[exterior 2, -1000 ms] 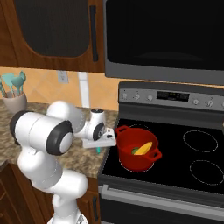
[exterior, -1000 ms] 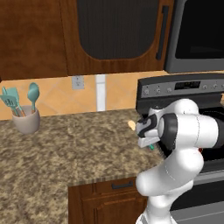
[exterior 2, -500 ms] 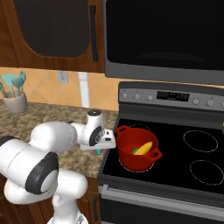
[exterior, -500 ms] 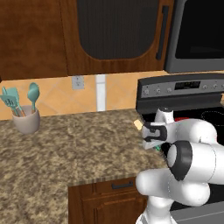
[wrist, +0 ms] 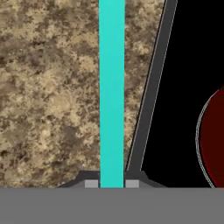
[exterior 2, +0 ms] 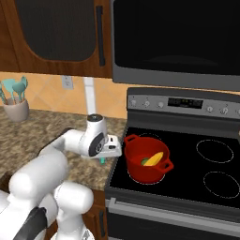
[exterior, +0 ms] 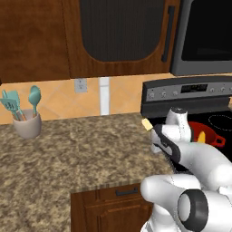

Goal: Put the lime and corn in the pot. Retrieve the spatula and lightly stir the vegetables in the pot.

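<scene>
My gripper (exterior: 157,136) is shut on the spatula, just left of the stove over the counter's right end. The spatula's cream blade (exterior: 146,123) sticks out up and to the left, and a stub of teal handle (exterior 2: 102,161) pokes out below the gripper (exterior 2: 110,149). In the hand view the teal handle (wrist: 111,87) runs straight up from between the fingertips (wrist: 91,183). The red pot (exterior 2: 140,172) stands on the front left burner, right of the hand. Inside it lie the yellow corn (exterior 2: 153,159) and a sliver of green lime (exterior 2: 145,161).
A beige cup (exterior: 27,127) with teal utensils stands at the counter's back left. The black stovetop (exterior 2: 206,187) has free burners right of the pot. A microwave (exterior 2: 178,42) hangs over the stove. The granite counter (wrist: 43,87) spreads left of the gripper.
The arm's elbow has swung down and forward. The hand, still holding the spatula, has edged slightly right toward the pot, and the blade now points higher.
</scene>
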Controlling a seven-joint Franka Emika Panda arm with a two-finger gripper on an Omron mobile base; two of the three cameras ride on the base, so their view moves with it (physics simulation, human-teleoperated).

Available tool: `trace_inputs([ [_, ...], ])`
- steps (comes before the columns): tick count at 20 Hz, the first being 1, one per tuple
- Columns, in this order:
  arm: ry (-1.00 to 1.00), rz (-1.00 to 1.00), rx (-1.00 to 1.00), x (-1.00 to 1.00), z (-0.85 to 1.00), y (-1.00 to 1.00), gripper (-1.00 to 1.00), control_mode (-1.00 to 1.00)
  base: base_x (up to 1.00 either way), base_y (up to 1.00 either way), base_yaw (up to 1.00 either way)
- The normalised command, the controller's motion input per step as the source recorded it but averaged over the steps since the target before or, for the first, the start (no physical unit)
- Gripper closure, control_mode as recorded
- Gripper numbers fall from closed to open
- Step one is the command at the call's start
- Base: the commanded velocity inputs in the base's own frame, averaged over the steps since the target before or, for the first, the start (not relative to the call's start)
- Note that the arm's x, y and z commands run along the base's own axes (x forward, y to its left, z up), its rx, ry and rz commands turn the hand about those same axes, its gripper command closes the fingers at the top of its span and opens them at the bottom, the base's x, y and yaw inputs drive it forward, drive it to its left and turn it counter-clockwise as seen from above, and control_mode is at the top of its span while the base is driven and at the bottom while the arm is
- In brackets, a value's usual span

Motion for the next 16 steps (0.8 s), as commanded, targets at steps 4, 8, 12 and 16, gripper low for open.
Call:
trace_inputs([
  [4, -0.01, 0.00, 0.00, -0.44, 0.78, 0.00, 1.00, -1.00, 0.00, 0.00, 0.00],
  [8, 0.00, -0.08, 0.05, -0.39, 0.72, -0.24, 1.00, -1.00, 0.00, 0.00, 0.00],
  [12, 0.05, -0.16, 0.23, -0.08, 0.36, -0.51, 1.00, -1.00, 0.00, 0.00, 0.00],
  [16, 0.01, -0.11, 0.49, 0.00, 0.53, -0.54, 1.00, -1.00, 0.00, 0.00, 0.00],
])
